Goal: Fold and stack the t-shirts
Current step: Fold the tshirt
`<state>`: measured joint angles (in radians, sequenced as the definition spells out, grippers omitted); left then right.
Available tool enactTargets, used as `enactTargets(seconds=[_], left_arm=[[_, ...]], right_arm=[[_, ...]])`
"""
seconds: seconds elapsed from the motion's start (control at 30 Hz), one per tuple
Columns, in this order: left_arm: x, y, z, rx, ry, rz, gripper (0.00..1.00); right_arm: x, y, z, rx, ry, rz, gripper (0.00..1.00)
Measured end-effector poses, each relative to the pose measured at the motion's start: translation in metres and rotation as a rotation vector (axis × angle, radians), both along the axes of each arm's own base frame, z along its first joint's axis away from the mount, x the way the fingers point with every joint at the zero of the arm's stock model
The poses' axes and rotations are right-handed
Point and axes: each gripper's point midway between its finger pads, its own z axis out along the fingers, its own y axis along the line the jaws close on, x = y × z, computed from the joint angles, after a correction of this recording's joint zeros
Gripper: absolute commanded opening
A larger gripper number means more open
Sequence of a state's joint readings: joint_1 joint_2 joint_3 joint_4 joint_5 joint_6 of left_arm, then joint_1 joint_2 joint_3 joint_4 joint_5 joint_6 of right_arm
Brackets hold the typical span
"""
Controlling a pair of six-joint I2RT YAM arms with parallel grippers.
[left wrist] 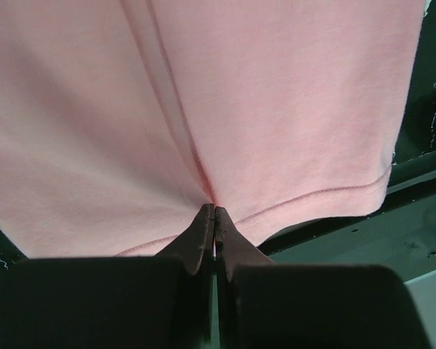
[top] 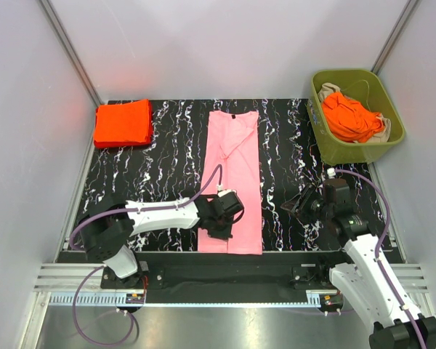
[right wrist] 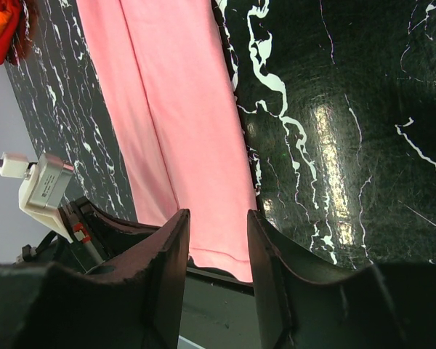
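**Inspector:** State of the left claw [left wrist: 214,211]?

**Assessor:** Pressed together on the near hem of the pink t-shirt [left wrist: 203,94]. The cloth puckers at its tips. The shirt runs straight ahead of it as 1 long strip, folded lengthwise, flat on the table [top: 160,174]. The right claw [right wrist: 216,218] is spread and holds nothing. The strip's edge lies off to its left.

**Inspector:** Risks?

**Assessor:** 2, in my judgement. The bite is narrow and sits at the very edge, so thin cloth may slip out on lifting. With only 1 point held, the hem corners may sag and the next fold may land crooked.

**Inspector:** Surroundings?

**Assessor:** A folded orange-red t-shirt [top: 123,123] lies far ahead and left of the left claw. An olive-green bin [top: 346,154] stands ahead of the right claw, with more orange-red t-shirts [top: 352,118] heaped inside. Nothing rests on the strip ahead of the left claw.
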<state>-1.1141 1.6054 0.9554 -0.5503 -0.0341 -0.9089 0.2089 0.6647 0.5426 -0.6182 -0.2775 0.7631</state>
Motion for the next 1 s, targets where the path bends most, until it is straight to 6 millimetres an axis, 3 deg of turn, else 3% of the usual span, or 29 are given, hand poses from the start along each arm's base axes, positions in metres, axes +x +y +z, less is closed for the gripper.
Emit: enactTargets(seconds=[0.1, 0.17, 0.2, 0.3, 0.43, 0.47, 0.53, 0.73, 0.87, 1.0], left_arm=[[0.001, -0.002, 0.001, -0.006, -0.001, 0.005, 0.0], [0.001, -0.003, 0.0, -0.005, 0.002, 0.007, 0.14], [0.0, -0.003, 0.0, -0.004, 0.004, 0.007, 0.29], [-0.001, -0.003, -0.001, -0.004, 0.013, 0.01, 0.4], [0.0, -0.003, 0.005, -0.007, 0.006, 0.002, 0.41], [0.002, -0.004, 0.011, -0.015, 0.0, 0.0, 0.39], [0.01, -0.008, 0.023, -0.045, -0.019, -0.005, 0.35], [0.038, -0.026, 0.05, -0.153, -0.061, -0.001, 0.34], [0.041, -0.032, 0.047, -0.202, -0.036, -0.01, 0.34], [0.056, -0.021, 0.038, -0.238, -0.007, 0.021, 0.35]], right_arm=[[0.0, 0.0, 0.0, 0.0, 0.0, 0.0, 0.45], [0.0, 0.0, 0.0, 0.0, 0.001, 0.001, 0.45], [0.0, 0.0, 0.0, 0.0, 0.002, 0.001, 0.45], [0.0, 0.0, -0.004, -0.006, 0.016, 0.005, 0.45], [0.0, 0.001, -0.01, -0.012, 0.047, 0.011, 0.29], [-0.001, 0.002, -0.011, -0.009, 0.054, 0.016, 0.12], [-0.001, 0.005, -0.012, 0.002, 0.07, 0.027, 0.0], [-0.014, 0.038, -0.029, 0.007, 0.161, 0.152, 0.0], [-0.032, 0.056, -0.052, -0.032, 0.262, 0.239, 0.0], [-0.048, 0.064, -0.068, -0.071, 0.329, 0.289, 0.0]])
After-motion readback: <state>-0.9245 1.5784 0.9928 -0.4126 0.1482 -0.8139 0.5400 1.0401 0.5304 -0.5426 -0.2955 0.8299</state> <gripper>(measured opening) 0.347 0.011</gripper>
